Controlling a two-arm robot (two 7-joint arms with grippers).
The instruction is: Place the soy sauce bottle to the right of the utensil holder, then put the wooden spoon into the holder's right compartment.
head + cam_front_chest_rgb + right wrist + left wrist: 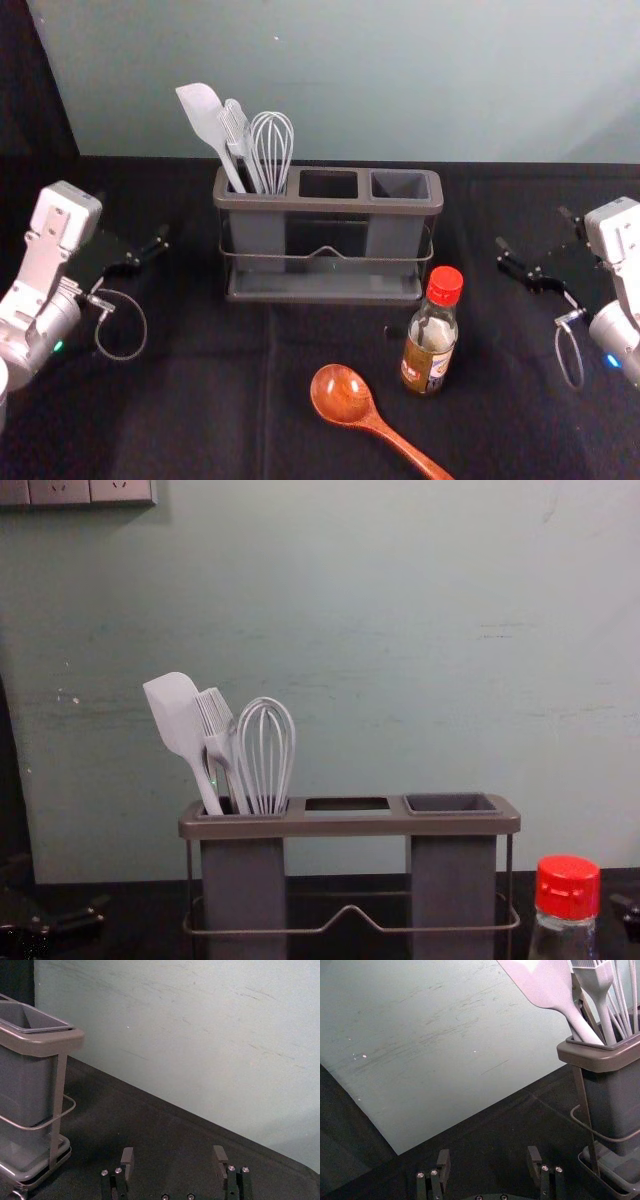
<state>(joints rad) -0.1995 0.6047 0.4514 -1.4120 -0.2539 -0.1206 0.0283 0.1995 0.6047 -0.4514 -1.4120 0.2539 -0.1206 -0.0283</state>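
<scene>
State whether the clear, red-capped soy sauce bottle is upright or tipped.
Upright: the bottle rests on its base on black cloth, red cap uppermost in the chest view.

Left pincer [132,218] and right pincer [532,228] gape wide at opposite sides.

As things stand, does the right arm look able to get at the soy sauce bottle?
Probably yes: the right hand is open, out to the right of the upright bottle, with nothing standing between them; the wooden spoon lies nearer the robot, off that path.
</scene>
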